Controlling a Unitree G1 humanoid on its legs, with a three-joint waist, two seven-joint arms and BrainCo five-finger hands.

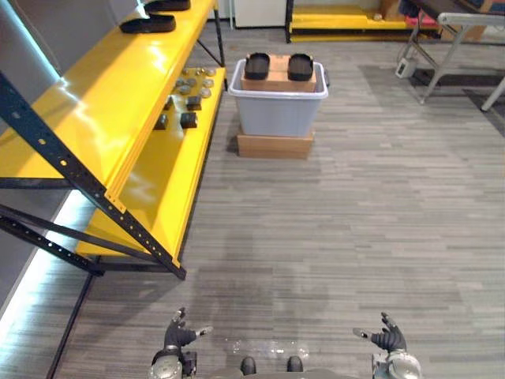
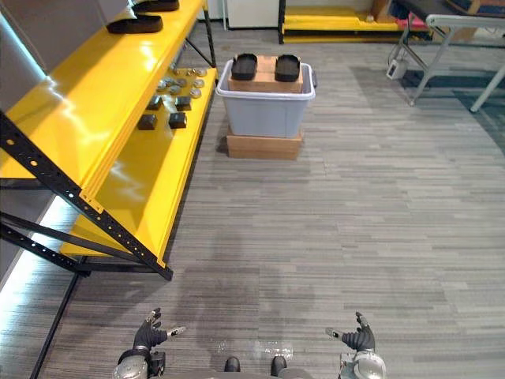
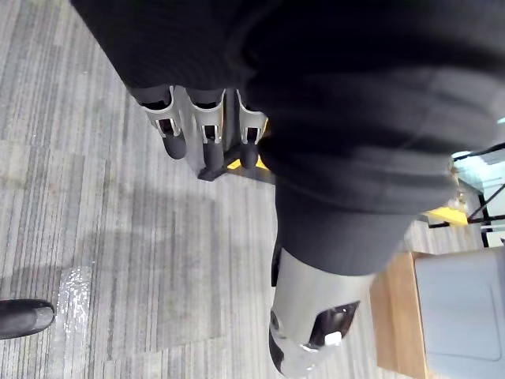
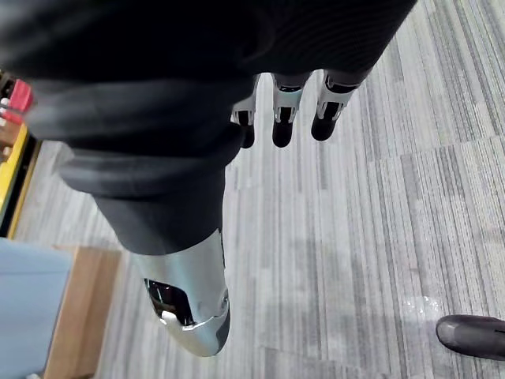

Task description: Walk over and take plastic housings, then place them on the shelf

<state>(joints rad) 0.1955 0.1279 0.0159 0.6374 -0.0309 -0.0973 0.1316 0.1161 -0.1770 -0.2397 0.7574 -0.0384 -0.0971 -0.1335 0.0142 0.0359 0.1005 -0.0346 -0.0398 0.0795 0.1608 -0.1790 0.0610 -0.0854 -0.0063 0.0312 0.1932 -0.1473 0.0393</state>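
Two black plastic housings lie on a cardboard box inside a grey bin far ahead on the floor. A yellow shelf runs along the left, with two more black housings on its top level. My left hand hangs low at the bottom left, fingers straight and empty. My right hand hangs at the bottom right, also open and empty. Both wrist views show relaxed fingers over bare floor.
The bin stands on a flat cardboard box. Small dark and metal parts lie on the shelf's lower level. A folding table's legs stand at the far right, and another yellow rack at the back. Grey plank floor lies between.
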